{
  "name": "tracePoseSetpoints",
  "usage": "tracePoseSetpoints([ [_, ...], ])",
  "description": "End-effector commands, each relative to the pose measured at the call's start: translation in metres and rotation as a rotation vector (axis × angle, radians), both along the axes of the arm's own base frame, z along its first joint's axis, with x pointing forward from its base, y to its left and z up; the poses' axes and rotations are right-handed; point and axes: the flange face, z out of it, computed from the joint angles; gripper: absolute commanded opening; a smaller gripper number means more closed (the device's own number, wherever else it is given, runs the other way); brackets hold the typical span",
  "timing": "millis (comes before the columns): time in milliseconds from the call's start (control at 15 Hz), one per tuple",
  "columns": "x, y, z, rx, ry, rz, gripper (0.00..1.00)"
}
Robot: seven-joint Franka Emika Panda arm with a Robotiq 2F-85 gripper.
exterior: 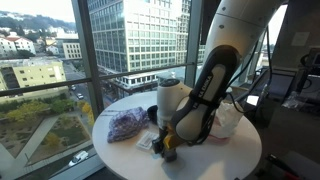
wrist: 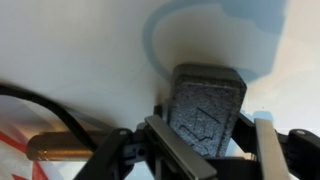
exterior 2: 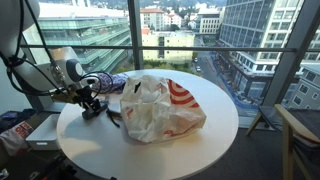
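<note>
In the wrist view a dark grey, rough-textured block (wrist: 207, 92) with an embossed mark stands on the white table between the fingers of my gripper (wrist: 208, 125). The left finger (wrist: 175, 145) lies against the block's side. The right finger (wrist: 266, 150) stands a little apart from it. The jaws straddle the block, partly closed. In both exterior views the gripper (exterior: 165, 148) (exterior 2: 92, 106) points down at the round white table (exterior: 235, 160) (exterior 2: 215, 140), near its edge. A pale blue shadow (wrist: 225, 35) lies just beyond the block.
A white plastic bag with a red logo (exterior 2: 155, 108) fills the table's middle. Also on the table are a purple mesh bag (exterior: 127, 123), a flat white packet (exterior: 170, 95), a black cable (wrist: 40, 105) and a brownish object (wrist: 60, 148). Glass window walls surround the table.
</note>
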Motion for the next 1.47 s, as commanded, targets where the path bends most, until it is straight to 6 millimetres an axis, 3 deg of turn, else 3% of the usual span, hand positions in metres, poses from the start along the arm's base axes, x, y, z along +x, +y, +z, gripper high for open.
tracePoseSetpoints([
  [0, 0.001, -0.004, 0.004, -0.033, -0.031, -0.007, 0.36],
  [267, 0.009, -0.021, 0.028, -0.085, -0.053, -0.053, 0.32],
  [533, 0.042, -0.085, 0.073, -0.131, -0.1, -0.226, 0.31],
  [733, 0.056, -0.134, 0.116, -0.099, -0.071, -0.361, 0.31],
  [933, 0.069, -0.183, 0.143, -0.085, -0.057, -0.501, 0.31],
  [1400, 0.053, -0.222, 0.191, 0.229, 0.101, -0.559, 0.31],
])
